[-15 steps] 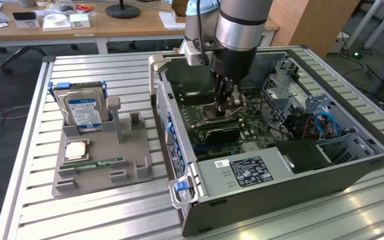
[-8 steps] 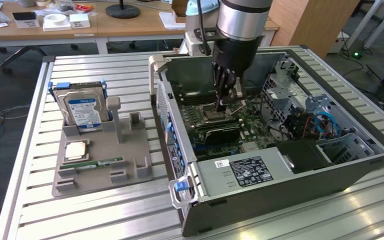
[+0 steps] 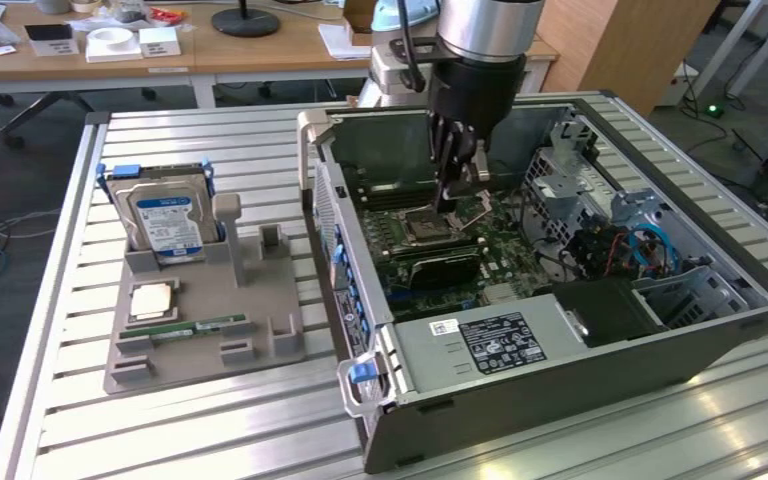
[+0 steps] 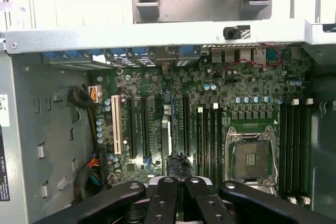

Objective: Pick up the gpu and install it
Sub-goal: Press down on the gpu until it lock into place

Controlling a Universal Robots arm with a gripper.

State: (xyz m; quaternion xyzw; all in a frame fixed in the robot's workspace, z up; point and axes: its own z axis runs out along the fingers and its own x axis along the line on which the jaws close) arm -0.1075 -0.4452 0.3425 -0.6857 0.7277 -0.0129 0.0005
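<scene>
The gpu (image 3: pixel 431 270) stands on edge on the motherboard (image 3: pixel 491 250) inside the open computer case (image 3: pixel 651 350), its black face toward the exterior view's front, in the expansion-slot area. My gripper (image 3: pixel 454 205) hangs just above it with its fingers together and nothing visibly held. In the wrist view the black fingers (image 4: pixel 163 198) are pressed side by side, and the gripper (image 4: pixel 178 182) points down at the slots (image 4: pixel 139 124) beside the bare CPU socket (image 4: pixel 252 158). Whether the card is fully seated I cannot tell.
At the exterior view's left, a grey parts holder (image 3: pixel 257 300) carries a silver hard drive with a blue label (image 3: pixel 164 215), a square chip (image 3: pixel 153 298) and a green RAM stick (image 3: pixel 204 325). Cables and drive cages (image 3: pixel 624 240) crowd the case's right side.
</scene>
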